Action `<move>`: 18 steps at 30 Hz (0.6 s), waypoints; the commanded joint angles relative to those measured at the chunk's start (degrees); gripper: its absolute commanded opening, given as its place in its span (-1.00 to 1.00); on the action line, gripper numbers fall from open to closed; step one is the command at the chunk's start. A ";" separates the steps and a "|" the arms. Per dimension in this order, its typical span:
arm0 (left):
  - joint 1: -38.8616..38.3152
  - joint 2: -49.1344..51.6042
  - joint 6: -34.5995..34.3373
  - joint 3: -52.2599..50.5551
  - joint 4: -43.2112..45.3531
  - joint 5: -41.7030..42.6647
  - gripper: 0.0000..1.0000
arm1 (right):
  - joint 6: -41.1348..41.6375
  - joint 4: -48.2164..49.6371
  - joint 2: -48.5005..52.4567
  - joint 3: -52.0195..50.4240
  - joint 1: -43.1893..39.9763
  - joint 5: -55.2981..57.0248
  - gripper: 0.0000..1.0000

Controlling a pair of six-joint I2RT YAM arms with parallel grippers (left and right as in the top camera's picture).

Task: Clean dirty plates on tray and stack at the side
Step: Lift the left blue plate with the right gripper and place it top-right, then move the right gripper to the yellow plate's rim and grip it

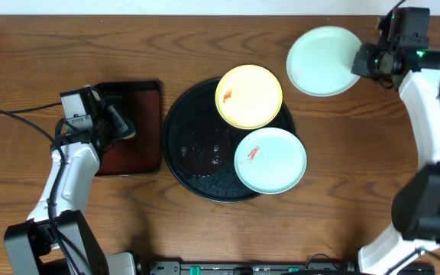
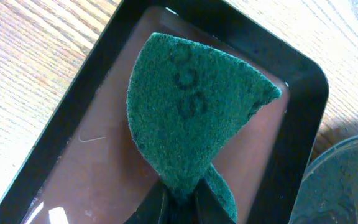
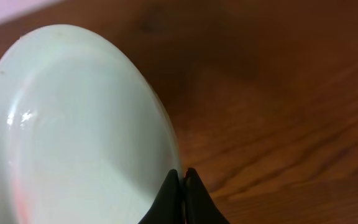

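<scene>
The step in hand looks like setting one cleaned plate aside. The far plate [image 1: 323,61], pale mint, is off the tray [image 1: 197,145] and near the bench's far right corner. The right jaws are closed thin on its right rim [image 3: 166,155]. In the right wrist view it appears tilted, and I cannot tell whether its low edge touches the bench. No smear shows on it from overhead.

Two plates lie on the right half of the tray, mid-bench. The yellow plate [image 1: 249,95] is toward the far edge and the near plate [image 1: 270,160] toward the near edge. They sit just beside each other, and each has a small red-orange smear. So about a third of the job seems done.

At the left side of the bench, the left jaws are clamped on a green sponge [image 2: 191,112]. It hangs folded over the small tray [image 1: 143,130], which holds a shallow film of liquid.

Next, I judge, the right jaws need to lower the far plate flat and let go, which starts the stack. Then one arm must steady a smeared plate while the sponge crosses to it. The glossy rims may slip in so narrow a pinch.
</scene>
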 commanded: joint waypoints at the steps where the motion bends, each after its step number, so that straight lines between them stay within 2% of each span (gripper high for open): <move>1: 0.24 -0.13 -0.11 0.07 -0.07 -0.07 -0.85 | 1.64 0.46 5.62 -0.90 -2.29 -1.70 -0.97; 6: 0.24 -0.13 -0.11 0.07 -0.04 -0.07 -0.85 | 1.57 0.48 11.04 -0.90 -2.97 -2.05 -0.97; 8: 0.24 -0.13 -0.09 0.07 -0.04 -0.07 -0.85 | 1.51 0.48 12.02 -0.90 -2.62 -2.60 -0.76; 10: 0.24 -0.13 -0.09 0.07 -0.04 -0.07 -0.85 | 0.66 0.39 12.07 -0.87 -1.99 -2.67 -0.28; 11: 0.24 -0.13 -0.09 0.07 -0.04 -0.07 -0.85 | 0.28 0.24 11.56 -0.81 -1.57 -2.89 -0.12; 18: 0.24 -0.13 -0.09 0.07 -0.04 -0.07 -0.85 | -0.17 0.68 4.07 -0.81 4.96 -9.46 0.11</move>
